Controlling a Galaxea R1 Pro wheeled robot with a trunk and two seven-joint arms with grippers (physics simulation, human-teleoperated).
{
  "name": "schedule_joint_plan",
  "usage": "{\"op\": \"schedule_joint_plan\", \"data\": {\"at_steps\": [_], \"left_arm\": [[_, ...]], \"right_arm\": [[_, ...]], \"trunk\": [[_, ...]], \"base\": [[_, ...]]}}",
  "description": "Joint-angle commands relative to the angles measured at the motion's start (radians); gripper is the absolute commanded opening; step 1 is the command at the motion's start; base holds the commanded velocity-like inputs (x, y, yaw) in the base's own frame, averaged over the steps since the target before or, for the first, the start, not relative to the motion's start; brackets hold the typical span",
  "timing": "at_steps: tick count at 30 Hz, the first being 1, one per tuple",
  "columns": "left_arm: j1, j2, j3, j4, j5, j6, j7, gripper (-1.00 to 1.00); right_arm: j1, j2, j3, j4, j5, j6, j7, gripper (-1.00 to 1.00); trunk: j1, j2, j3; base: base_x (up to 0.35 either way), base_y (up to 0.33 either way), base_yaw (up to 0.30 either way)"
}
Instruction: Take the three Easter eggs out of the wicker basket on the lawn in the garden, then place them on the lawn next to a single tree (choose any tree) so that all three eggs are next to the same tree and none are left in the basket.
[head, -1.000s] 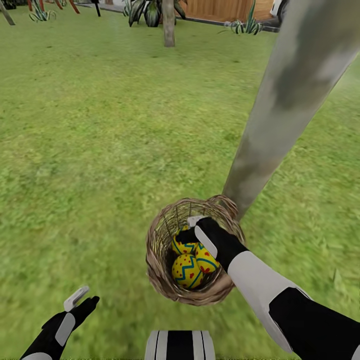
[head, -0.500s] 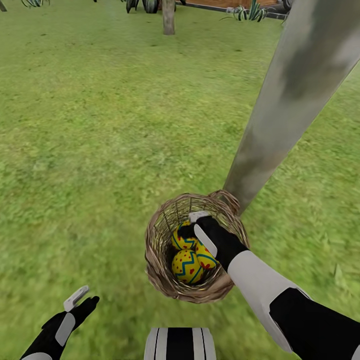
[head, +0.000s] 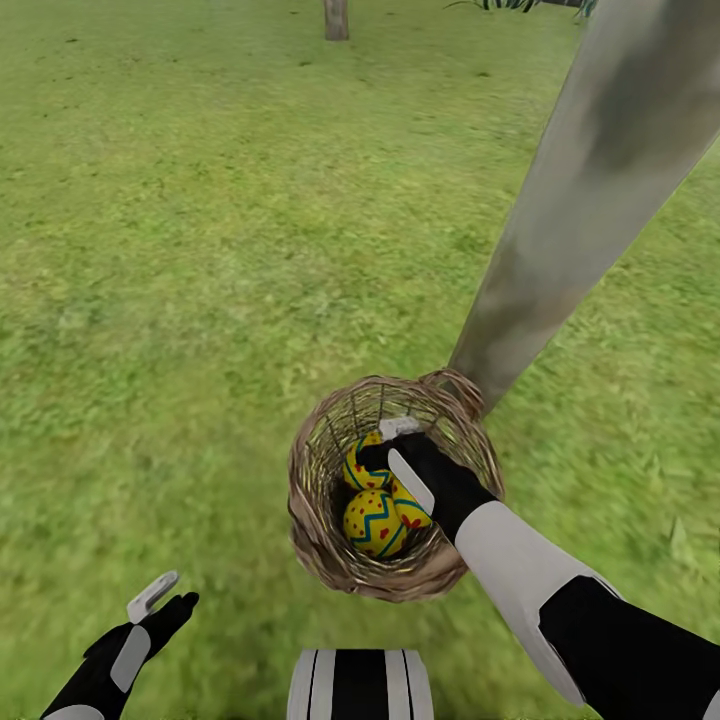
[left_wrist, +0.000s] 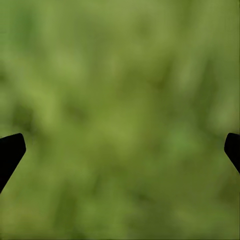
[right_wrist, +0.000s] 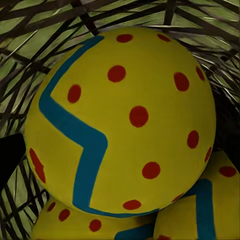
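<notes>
The head camera looks steeply down over the lawn, the wicker basket low in frame. The left wrist camera faces blurred grass at close range. The right wrist camera sits inside that basket, nearly against an egg.

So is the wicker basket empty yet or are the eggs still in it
Not empty. The wicker basket holds all three Easter eggs, with the right gripper reaching inside.
</notes>
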Motion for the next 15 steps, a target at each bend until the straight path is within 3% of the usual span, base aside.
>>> {"op": "schedule_joint_plan", "data": {"at_steps": [1, 15], "left_arm": [[0.0, 0.0, 0.003, -0.002, 0.01, 0.006, 0.0, 1.0], [0.0, 0.0, 0.003, -0.002, 0.01, 0.007, 0.0, 1.0]], "right_arm": [[-0.001, 0.0, 0.003, -0.001, -0.011, 0.001, -0.009, 1.0], [0.0, 0.0, 0.002, 0.002, -0.019, -0.003, -0.008, 1.0]], "trunk": [[0.0, 0.0, -0.001], [0.005, -0.003, -0.047]], "base": [[0.0, 0.0, 0.0], [0.0, 0.0, 0.0]]}}
